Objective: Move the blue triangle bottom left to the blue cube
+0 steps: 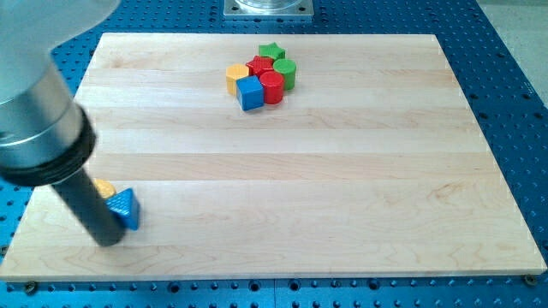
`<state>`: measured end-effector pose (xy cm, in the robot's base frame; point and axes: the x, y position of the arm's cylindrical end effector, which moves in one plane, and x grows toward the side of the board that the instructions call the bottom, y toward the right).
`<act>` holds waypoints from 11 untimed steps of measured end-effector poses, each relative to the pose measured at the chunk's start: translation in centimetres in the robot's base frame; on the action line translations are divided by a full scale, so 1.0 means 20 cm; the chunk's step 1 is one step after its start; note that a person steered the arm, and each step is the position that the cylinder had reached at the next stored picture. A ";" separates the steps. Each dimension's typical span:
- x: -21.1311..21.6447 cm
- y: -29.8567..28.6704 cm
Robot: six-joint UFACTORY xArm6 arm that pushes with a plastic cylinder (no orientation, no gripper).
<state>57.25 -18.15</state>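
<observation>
Open board (282,171) — cluster around blue cube (251,93)

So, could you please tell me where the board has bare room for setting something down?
The whole right half and the wide middle band between the cluster around the blue cube and the blue triangle are bare. The bottom-left corner is crowded by my tip.

Bright, even overhead light, soft short shadows, mild glare on the wooden board (342,171); near arm (34,111) blurred.
</observation>
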 end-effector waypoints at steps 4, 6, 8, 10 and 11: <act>-0.06 -0.06; -0.20 0.19; -0.47 0.32; -0.31 0.39; -0.32 0.47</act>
